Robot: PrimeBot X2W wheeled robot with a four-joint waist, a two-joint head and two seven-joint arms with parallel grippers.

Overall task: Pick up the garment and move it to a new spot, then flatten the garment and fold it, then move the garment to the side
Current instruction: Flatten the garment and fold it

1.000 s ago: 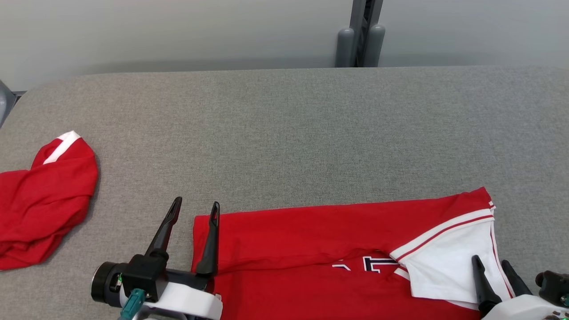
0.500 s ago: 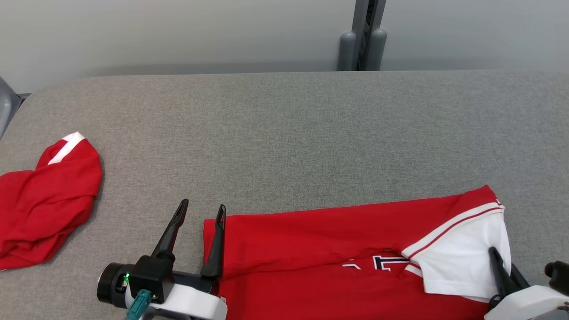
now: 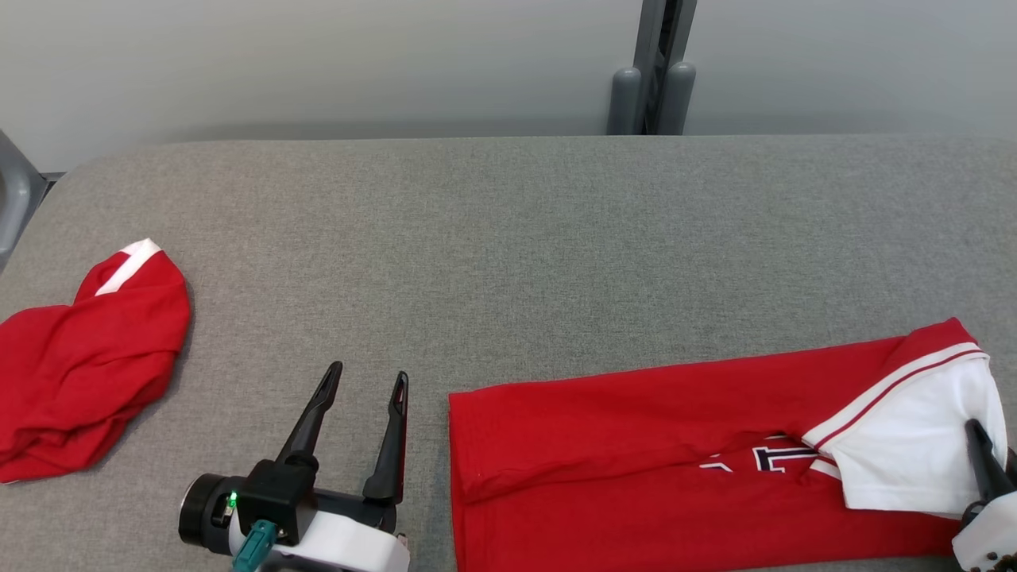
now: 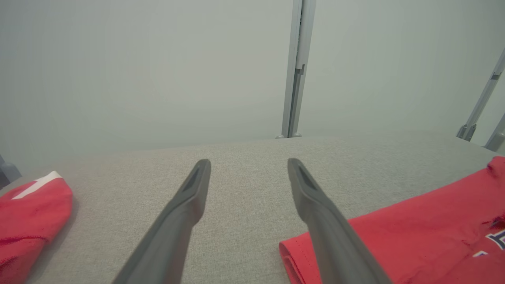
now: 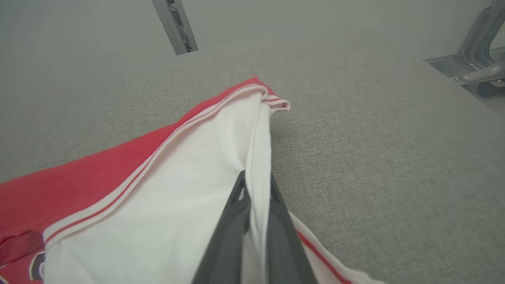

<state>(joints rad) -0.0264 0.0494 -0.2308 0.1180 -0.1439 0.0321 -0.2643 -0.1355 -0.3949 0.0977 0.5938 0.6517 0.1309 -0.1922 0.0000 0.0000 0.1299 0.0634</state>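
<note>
The garment (image 3: 675, 453), a red shirt with white trim, lay folded into a long band along the near edge of the grey padded table (image 3: 508, 238). It was on the right half of the table, with its hemmed end toward the middle. Its white sleeve (image 3: 906, 453) lay at the right end, bordered by a thin red stripe. Dark lettering showed partly from under a fold just left of that sleeve.

The right gripper (image 5: 256, 177) was at the near right corner, clenched on the sleeve. In the right wrist view a ridge of white cloth ran up between its two dark fingers, which pressed together on it.

The left gripper (image 3: 369, 372) stood just left of the garment's hemmed end, apart from the cloth. Its fingers were spread wide, pointing toward the far side and grasping nothing. It was over the bare table, not touching it, though its height could not be judged.

A crumpled red bundle (image 3: 87, 365) with a white band sat at the table's left edge, well apart from the garment. A grey post (image 3: 653, 71) rose behind the far edge against a pale wall.
</note>
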